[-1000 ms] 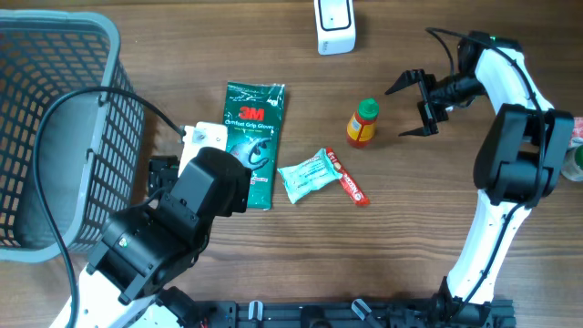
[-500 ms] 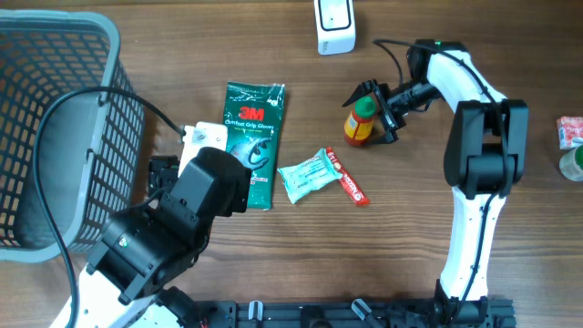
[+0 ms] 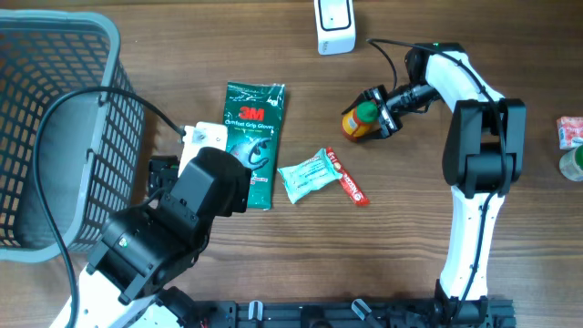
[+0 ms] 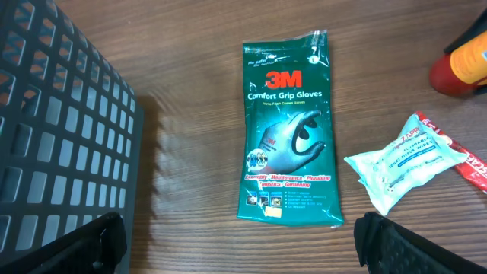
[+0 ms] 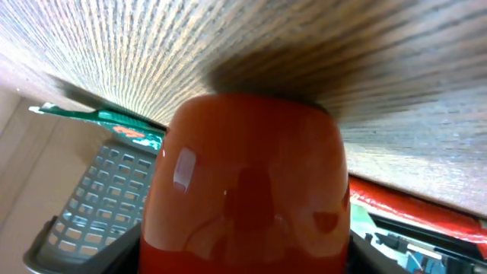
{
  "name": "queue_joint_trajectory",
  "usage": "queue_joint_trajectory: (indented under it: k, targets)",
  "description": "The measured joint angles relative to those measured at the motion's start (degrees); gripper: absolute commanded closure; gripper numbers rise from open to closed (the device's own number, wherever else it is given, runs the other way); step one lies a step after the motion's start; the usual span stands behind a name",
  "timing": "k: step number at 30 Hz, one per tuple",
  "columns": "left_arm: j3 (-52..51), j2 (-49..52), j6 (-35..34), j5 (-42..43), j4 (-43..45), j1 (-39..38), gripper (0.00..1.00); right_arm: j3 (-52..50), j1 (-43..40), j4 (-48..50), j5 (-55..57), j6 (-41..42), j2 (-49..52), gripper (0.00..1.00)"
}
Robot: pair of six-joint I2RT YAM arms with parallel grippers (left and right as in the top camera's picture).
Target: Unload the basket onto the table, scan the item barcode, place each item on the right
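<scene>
An orange bottle (image 3: 355,125) with a green cap stands tilted on the wooden table, right of centre. My right gripper (image 3: 370,116) has a finger on each side of it and is shut on it. In the right wrist view the bottle (image 5: 243,183) fills the space between the dark fingers (image 5: 114,255). The white barcode scanner (image 3: 334,25) stands at the table's far edge. My left gripper (image 4: 243,255) hangs open over bare wood, just short of a green 3M glove pack (image 4: 289,137). From overhead the left arm (image 3: 173,228) covers its own fingers.
A grey mesh basket (image 3: 55,118) fills the left side. A white-teal wipe packet (image 3: 308,173) and a red tube (image 3: 351,187) lie mid-table beside the glove pack (image 3: 253,137). A red-white packet (image 3: 569,130) and a green tin (image 3: 575,162) sit at the right edge.
My right arm swung left from open table to the orange bottle and its jaws closed in on it; the bottle now leans slightly. The left arm has not moved.
</scene>
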Motion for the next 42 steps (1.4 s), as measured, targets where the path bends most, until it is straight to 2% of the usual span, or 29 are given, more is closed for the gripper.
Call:
queue_joint_trajectory:
  k: [10, 14, 25, 28, 37, 42]
  targets:
    - [0.0, 0.0, 0.0, 0.0, 0.0, 0.0, 0.0, 0.3, 0.0, -1.9, 1.8, 0.6, -0.2, 0.4]
    - [0.0, 0.0, 0.0, 0.0, 0.0, 0.0, 0.0, 0.3, 0.1, -2.9, 6.0, 0.4, -1.6, 0.4]
    - [0.0, 0.0, 0.0, 0.0, 0.0, 0.0, 0.0, 0.3, 0.1, -13.4, 12.3, -4.3, -10.9, 0.4]
    - [0.0, 0.0, 0.0, 0.0, 0.0, 0.0, 0.0, 0.3, 0.1, -17.8, 11.1, -9.5, -12.9, 0.4]
    - [0.0, 0.0, 0.0, 0.0, 0.0, 0.0, 0.0, 0.3, 1.4, -17.9, 1.0, -17.4, -13.1, 0.29]
    - [0.0, 0.0, 0.0, 0.0, 0.0, 0.0, 0.0, 0.3, 2.1, -8.7, -7.4, -18.6, -13.2, 0.3]
